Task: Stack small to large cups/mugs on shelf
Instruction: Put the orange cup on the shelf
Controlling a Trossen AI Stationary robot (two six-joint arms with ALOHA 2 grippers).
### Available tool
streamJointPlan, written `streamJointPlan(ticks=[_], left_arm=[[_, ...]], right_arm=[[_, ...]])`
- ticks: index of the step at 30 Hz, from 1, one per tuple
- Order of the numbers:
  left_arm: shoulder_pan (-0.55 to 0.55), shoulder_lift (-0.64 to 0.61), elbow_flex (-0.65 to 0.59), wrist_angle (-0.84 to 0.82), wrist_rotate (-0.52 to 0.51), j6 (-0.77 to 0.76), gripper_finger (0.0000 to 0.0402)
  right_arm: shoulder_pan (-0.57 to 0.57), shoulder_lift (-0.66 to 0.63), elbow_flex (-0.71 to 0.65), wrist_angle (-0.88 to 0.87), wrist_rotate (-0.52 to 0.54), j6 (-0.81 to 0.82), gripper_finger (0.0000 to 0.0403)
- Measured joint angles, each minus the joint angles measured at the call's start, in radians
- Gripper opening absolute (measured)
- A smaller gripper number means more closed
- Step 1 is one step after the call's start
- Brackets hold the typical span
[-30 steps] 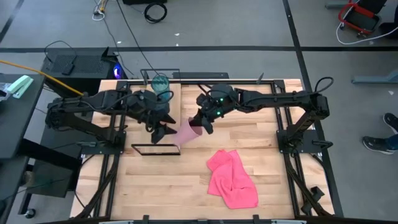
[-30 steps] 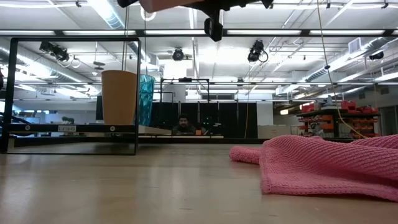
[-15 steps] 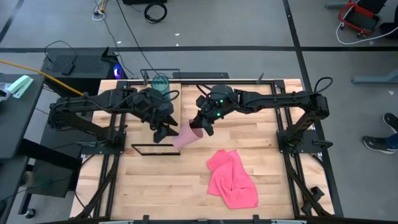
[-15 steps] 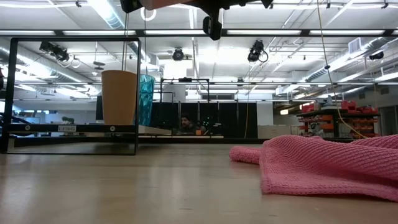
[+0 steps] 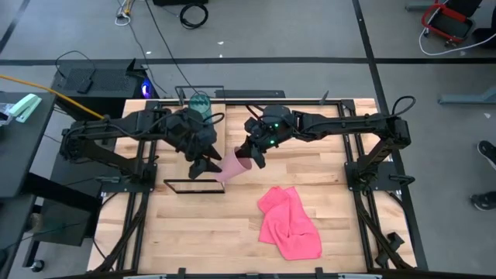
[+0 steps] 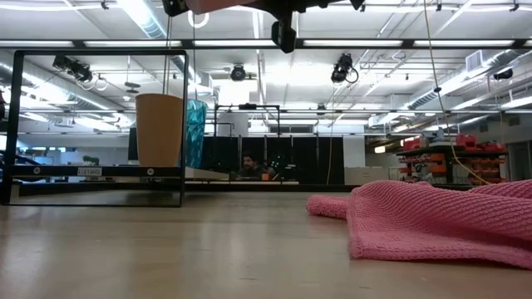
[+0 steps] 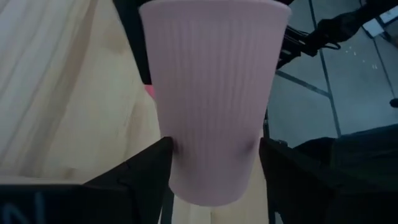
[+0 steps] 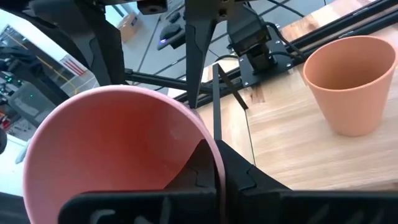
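The small pink cup [image 5: 232,165] is ribbed and handleless, held off the table and tilted on its side just beside the shelf's 3 o'clock edge, near its 6 o'clock end. The medium orange cup [image 6: 160,129] stands upright on the shelf [image 5: 218,118], mouth up. The tall translucent teal cup [image 6: 196,133] stands upright just beside it, toward 12 o'clock. The shelf is a long light-wood board in a thin black wire frame, lying at the table's 11 o'clock area.
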Motion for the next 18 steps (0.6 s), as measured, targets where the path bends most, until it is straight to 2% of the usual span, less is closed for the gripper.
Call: streamJointPlan(ticks=[9,12,18], left_arm=[[0.004,0.018,0.000,-0.011,0.005,-0.041,0.0251],[0.006,0.025,0.001,-0.013,0.044,-0.041,0.0248],[0.006,0.024,0.000,-0.009,0.053,-0.041,0.0252]], right_arm=[[-0.002,0.001,0.000,-0.004,0.022,0.004,0.0000],[-0.002,0.001,-0.001,-0.005,0.030,0.003,0.0000],[-0.002,0.001,-0.001,0.000,0.030,0.003,0.0000]])
